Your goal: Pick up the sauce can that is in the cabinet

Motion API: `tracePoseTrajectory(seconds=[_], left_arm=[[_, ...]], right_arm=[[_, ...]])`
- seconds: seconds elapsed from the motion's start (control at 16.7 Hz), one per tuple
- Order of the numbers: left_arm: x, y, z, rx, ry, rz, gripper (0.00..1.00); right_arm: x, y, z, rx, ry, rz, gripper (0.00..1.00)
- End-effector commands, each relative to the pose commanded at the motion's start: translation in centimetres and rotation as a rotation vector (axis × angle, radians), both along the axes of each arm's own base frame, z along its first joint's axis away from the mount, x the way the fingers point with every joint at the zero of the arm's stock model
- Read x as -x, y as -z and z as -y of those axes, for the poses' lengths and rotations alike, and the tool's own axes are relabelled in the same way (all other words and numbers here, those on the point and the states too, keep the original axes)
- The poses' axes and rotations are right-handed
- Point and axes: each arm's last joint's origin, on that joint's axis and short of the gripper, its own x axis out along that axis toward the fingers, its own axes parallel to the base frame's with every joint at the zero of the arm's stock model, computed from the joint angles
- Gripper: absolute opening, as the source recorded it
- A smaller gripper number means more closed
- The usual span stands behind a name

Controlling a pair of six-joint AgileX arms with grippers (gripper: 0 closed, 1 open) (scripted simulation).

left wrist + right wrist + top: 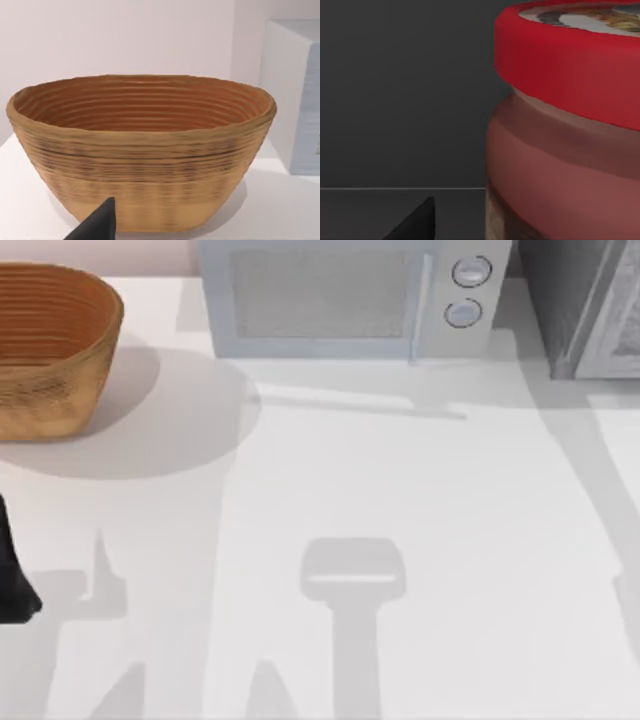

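A: The right wrist view has the sauce can (565, 135) right up close, red rim high, standing against the dark inner wall of the cabinet (400, 90). So the right arm is reaching into that box at the desk's far right corner (570, 310).

B: And the jaws?

A: Cannot tell. One dark fingertip (415, 222) pokes into the view beside the can, apart from it, and nothing shows whether the fingers are spread or pressed together.

B: What could go wrong here?

A: Judging by how near the can looms, a finger could nudge it before closing and tip it or push it deeper in. The cabinet walls leave little room, so the wrist might scrape the frame.

B: What's cut off?

A: Much of the can: its far side and base run out of the picture. From above, the cabinet's inside is hidden.

B: The left arm?

A: Parked at the desk's left edge (12, 570), facing the basket (140, 150) near the far left corner, with the microwave (350, 295) along the far edge. One fingertip (97, 222) visible; jaw state unreadable there too.
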Motion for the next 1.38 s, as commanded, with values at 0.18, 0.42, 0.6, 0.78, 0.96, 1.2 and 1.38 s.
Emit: tracePoseTrajectory(seconds=[0.18, 0.42, 0.6, 0.78, 0.96, 1.2, 1.38], left_arm=[[0.0, 0.0, 0.0, 0.0, 0.0, 0.0, 1.0], [0.0, 0.0, 0.0, 0.0, 0.0, 0.0, 1.0], [0.0, 0.0, 0.0, 0.0, 0.0, 0.0, 1.0], [0.0, 0.0, 0.0, 0.0, 0.0, 0.0, 1.0], [0.0, 0.0, 0.0, 0.0, 0.0, 0.0, 1.0], [0.0, 0.0, 0.0, 0.0, 0.0, 0.0, 1.0], [0.0, 0.0, 0.0, 0.0, 0.0, 0.0, 1.0]], right_arm=[[0.0, 0.0, 0.0, 0.0, 0.0, 0.0, 1.0], [0.0, 0.0, 0.0, 0.0, 0.0, 0.0, 0.7], [0.0, 0.0, 0.0, 0.0, 0.0, 0.0, 0.47], [0.0, 0.0, 0.0, 0.0, 0.0, 0.0, 0.25], [0.0, 0.0, 0.0, 0.0, 0.0, 0.0, 0.02], [0.0, 0.0, 0.0, 0.0, 0.0, 0.0, 0.0], [0.0, 0.0, 0.0, 0.0, 0.0, 0.0, 0.0]])
